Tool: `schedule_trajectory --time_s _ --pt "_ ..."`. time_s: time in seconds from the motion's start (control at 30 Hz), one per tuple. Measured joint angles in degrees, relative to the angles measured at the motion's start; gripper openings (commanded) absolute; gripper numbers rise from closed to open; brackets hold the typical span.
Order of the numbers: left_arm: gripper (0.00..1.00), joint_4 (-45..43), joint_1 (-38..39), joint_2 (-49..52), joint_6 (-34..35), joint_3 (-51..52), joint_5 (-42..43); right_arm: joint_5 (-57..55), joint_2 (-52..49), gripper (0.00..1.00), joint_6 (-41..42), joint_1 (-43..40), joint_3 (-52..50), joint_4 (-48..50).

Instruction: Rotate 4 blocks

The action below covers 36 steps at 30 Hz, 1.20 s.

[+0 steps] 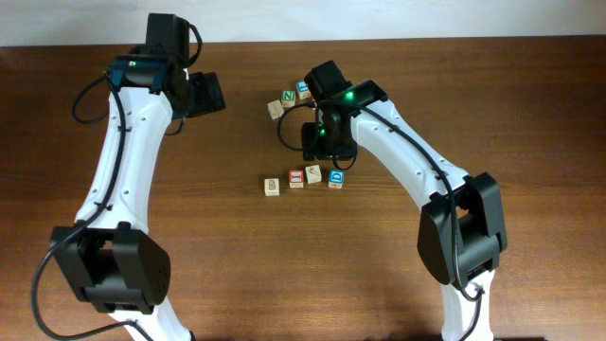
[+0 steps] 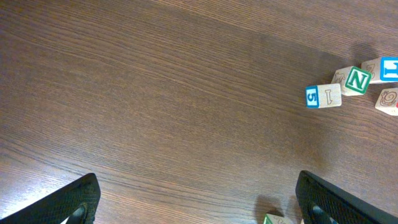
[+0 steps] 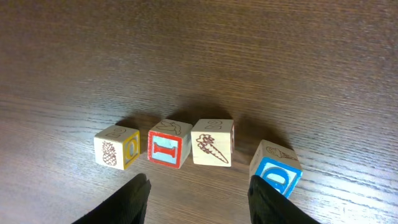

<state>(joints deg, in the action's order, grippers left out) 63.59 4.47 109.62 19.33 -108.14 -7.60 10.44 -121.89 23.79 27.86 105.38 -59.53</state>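
The right pincer (image 3: 199,190) hangs half-spread and empty at the bottom of its wrist view, just above the row of four: pineapple block (image 3: 116,147), red-bordered block (image 3: 168,145), carrot block (image 3: 213,142), and the blue block (image 3: 277,169) lower right. It seems to be choosing a cube to turn, and the next move calls for straddling one without nudging its close neighbours. The left pincer (image 2: 196,186) gapes wide and idle at upper left of the overhead view, over the dark wooden table (image 1: 530,95), with a pale wall (image 1: 379,19) along the top edge.

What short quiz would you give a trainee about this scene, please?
1. True or false: five blocks line up below the right fingers.
2. Which block sits between the pineapple block and the carrot block? A blue-faced block; B red-bordered block; C green N block.
3. What do the left fingers hold?
Key: 1 false, four; 2 B; 3 nothing, they are open.
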Motion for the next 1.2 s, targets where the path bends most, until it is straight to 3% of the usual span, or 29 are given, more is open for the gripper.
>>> schedule_trajectory --time_s 0.3,0.57,1.07,1.2 --pt "0.99 0.3 0.0 0.0 0.0 0.0 0.0 -0.5 0.0 0.52 0.2 0.7 -1.2 0.0" --pt "1.0 0.6 0.0 0.0 0.0 0.0 0.0 -2.9 -0.1 0.48 3.2 1.9 -7.5 9.3" --pt "1.0 0.6 0.0 0.0 0.0 0.0 0.0 -6.5 -3.8 0.47 3.2 1.9 -7.8 11.6" --pt "1.0 0.6 0.0 0.0 0.0 0.0 0.0 -5.4 -3.9 0.39 3.1 1.9 -7.8 10.4"
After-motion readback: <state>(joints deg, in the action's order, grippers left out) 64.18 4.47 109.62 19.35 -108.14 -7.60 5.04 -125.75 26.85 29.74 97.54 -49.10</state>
